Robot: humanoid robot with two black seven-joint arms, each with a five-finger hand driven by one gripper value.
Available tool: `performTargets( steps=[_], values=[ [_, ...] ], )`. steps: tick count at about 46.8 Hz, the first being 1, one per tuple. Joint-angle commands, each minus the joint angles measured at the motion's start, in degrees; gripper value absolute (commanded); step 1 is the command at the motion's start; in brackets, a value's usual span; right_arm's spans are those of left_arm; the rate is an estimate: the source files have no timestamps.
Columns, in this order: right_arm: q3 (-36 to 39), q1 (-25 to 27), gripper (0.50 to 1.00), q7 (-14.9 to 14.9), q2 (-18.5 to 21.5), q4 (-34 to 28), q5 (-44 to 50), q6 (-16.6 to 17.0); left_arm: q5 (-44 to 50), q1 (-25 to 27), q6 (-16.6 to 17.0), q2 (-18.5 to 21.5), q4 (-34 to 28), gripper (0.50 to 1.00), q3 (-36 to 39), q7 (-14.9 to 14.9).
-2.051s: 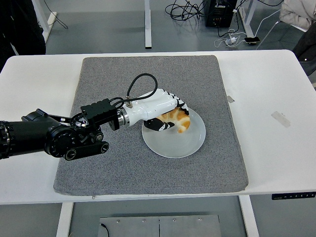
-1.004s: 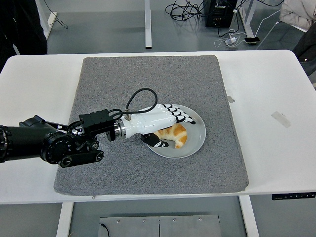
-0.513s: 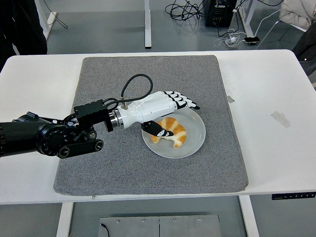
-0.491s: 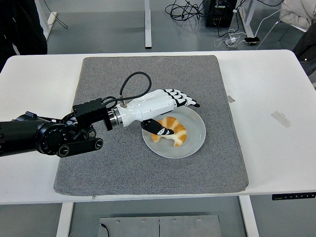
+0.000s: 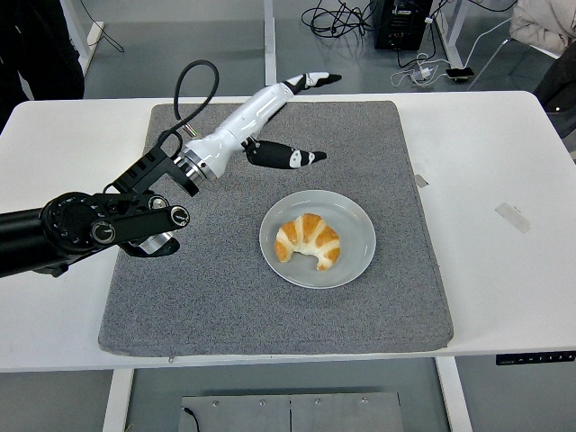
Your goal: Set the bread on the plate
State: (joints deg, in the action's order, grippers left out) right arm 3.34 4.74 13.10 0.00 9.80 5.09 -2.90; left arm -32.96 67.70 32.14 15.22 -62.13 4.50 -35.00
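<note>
Bread (image 5: 308, 241) lay on the plate (image 5: 355, 216), below and right of the raised left hand (image 5: 270, 126), whose fingers (image 5: 310, 80) were released, empty.

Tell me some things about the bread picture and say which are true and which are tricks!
1. The bread lies on the plate. True.
2. The left hand grips the bread. False: it is lifted away, fingers spread, holding nothing.
3. The plate sits on the grey mat. True.
4. The plate is black. False: it is light grey-white.
5. The right hand is over the plate. False: no right hand shows.
</note>
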Motion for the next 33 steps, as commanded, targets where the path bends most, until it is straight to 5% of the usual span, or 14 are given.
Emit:
performTargets(
  steps=[1, 24, 33],
  values=[
    [0.0, 0.0, 1.0, 0.0, 0.0, 0.0, 0.0, 0.0, 5.3, -0.6, -0.9, 1.0, 0.1, 0.893, -3.4, 0.0],
    [0.0, 0.0, 1.0, 0.0, 0.0, 0.0, 0.0, 0.0, 15.9, -14.3, -7.8, 4.5, 1.2, 0.893, -26.5, 0.0],
    [0.0, 0.0, 1.0, 0.0, 0.0, 0.0, 0.0, 0.0, 22.1, -19.1, -13.8, 3.2, 8.8, 0.893, -36.8, 0.0]
  ],
)
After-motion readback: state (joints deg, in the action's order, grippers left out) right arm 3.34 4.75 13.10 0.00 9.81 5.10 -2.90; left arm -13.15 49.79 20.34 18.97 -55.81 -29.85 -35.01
